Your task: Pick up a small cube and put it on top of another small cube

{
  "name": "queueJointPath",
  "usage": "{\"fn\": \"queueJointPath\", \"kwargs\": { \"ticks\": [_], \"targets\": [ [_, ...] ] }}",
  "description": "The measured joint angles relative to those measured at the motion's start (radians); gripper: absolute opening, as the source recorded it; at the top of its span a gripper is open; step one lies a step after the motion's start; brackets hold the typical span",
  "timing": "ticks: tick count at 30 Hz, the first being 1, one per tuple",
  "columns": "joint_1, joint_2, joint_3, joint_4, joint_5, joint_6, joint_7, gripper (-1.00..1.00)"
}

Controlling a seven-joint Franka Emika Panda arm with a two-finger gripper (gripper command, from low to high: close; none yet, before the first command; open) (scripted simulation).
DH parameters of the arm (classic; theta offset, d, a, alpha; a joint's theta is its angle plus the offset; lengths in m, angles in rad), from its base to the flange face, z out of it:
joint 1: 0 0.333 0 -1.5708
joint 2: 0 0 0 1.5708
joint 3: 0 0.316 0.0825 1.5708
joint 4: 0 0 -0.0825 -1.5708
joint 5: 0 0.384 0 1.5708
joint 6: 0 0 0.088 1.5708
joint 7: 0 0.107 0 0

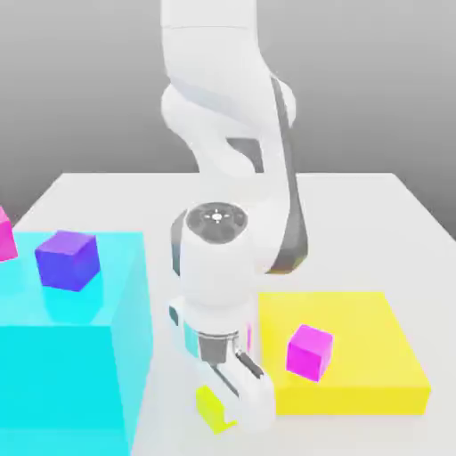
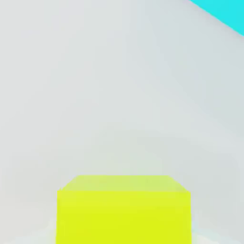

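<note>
- Lime cube (image 1: 212, 410), exterior view: located near the foreground, between the cyan block (image 1: 67, 365) and the yellow slab (image 1: 347, 396); the hand hides part of it.
- Gripper (image 1: 229, 417), exterior view: lowered at the lime cube, its jaws closed on it; the white hand covers most of the contact, and its pale parts merge with one another.
- Cyan block, exterior view's left: a tall support, cut off by the picture's edge; a blue-violet cube (image 1: 68, 261) rests on its top face.
- Pink cube (image 1: 6, 237), exterior view's left: mostly cut off by the edge, so its full outline cannot be told.
- Yellow slab, exterior view's right: a low support bearing a magenta cube (image 1: 309, 353), set at an angle to the slab's edges.
- Robot arm (image 1: 223, 107), exterior view: white with dark grey joints, its upper end cut off; pale floor (image 1: 356, 232) extends around it.
- Lime cube, hand view: large and close, with one face cut off by the edge; pale, barely distinct fingertips (image 2: 207, 237) flank it.
- Cyan surface, hand view: only a corner portion enters the picture, beyond the pale floor.
</note>
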Motion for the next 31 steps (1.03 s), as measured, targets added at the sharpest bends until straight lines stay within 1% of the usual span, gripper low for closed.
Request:
{"fn": "queueJointPath", "kwargs": {
  "ticks": [4, 9, 15, 23, 25, 27, 28, 31],
  "targets": [
    [-0.024, -0.126, 0.044, -0.022, 0.052, -0.103, -0.054, -1.0],
    [-0.05, -0.218, 0.055, 0.074, 0.046, -0.278, -0.236, -1.0],
    [-0.122, -0.363, 0.012, 0.192, 0.053, -0.537, -0.396, -1.0],
    [-0.232, -0.596, -0.113, 0.284, 0.111, -0.874, -0.43, -1.0],
    [-0.247, -0.599, -0.129, 0.254, 0.12, -0.851, -0.417, -1.0],
    [-0.252, -0.576, -0.132, 0.206, 0.123, -0.779, -0.414, -1.0],
    [-0.253, -0.565, -0.132, 0.186, 0.124, -0.749, -0.414, 1.0],
    [-0.253, -0.565, -0.132, 0.186, 0.124, -0.749, -0.414, 1.0]
  ]
}}
